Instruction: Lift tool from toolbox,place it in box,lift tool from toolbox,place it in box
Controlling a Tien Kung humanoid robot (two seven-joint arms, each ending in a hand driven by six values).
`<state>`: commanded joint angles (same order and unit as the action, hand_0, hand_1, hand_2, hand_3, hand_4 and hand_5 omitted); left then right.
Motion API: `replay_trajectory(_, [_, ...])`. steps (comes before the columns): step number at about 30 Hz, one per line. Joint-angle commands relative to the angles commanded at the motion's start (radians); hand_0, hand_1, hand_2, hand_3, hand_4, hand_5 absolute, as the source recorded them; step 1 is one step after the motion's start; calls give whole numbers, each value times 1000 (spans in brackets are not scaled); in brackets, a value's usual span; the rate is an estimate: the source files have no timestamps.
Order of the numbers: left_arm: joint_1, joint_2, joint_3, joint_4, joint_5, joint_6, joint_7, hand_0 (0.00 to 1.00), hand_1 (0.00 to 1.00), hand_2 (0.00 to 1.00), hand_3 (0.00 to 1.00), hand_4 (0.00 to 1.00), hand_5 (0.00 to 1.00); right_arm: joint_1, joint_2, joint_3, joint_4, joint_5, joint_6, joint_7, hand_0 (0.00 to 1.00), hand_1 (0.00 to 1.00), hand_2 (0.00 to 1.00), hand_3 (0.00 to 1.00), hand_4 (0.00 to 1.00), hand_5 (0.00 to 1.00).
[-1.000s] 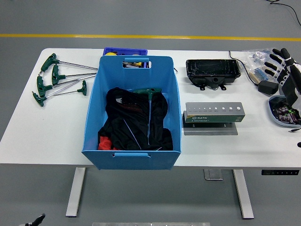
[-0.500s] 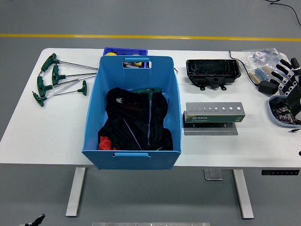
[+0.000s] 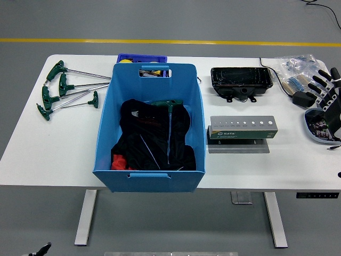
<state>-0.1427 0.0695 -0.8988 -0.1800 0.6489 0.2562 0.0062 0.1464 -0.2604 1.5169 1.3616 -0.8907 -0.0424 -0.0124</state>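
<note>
A light blue box stands in the middle of the white table. Inside it lie black cloth, something red, and a green T-handle wrench. Several more green-handled T-wrenches lie fanned out on the table left of the box. A grey tool holder with a row of holes stands right of the box. My right hand is at the right edge, fingers spread and holding nothing, above a small grey tray. The tip of the left hand shows at the bottom left edge.
A black case sits behind the grey holder. A dark blue bin with small parts stands behind the blue box. Clear bags, a black adapter and a cable lie at the far right.
My right hand drew back to the right and slightly down, with less of it in view. Nothing on the table moved.
</note>
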Motion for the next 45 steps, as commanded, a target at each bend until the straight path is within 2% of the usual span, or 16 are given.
replay_trajectory(13, [5, 2, -7, 0, 16, 0, 5, 758, 775, 788, 705, 688, 578, 0, 16, 0, -5, 6, -4, 5, 816, 796, 820, 846, 998, 879])
replay_trajectory(24, [11, 2, -15, 0, 33, -3, 6, 759, 776, 791, 706, 689, 577, -2, 35, -1, -17, 90, -8, 64, 837, 805, 829, 870, 998, 895])
replay_trajectory(38, [16, 1, -1, 0, 46, -10, 14, 758, 775, 791, 707, 691, 578, -6, 61, 36, -14, 75, 9, 41, 831, 801, 829, 858, 998, 899])
replay_trajectory(45, [18, 0, 0, 0, 48, -11, 14, 761, 775, 791, 712, 693, 576, -12, 67, 41, -14, 67, 13, 34, 828, 803, 829, 855, 998, 931])
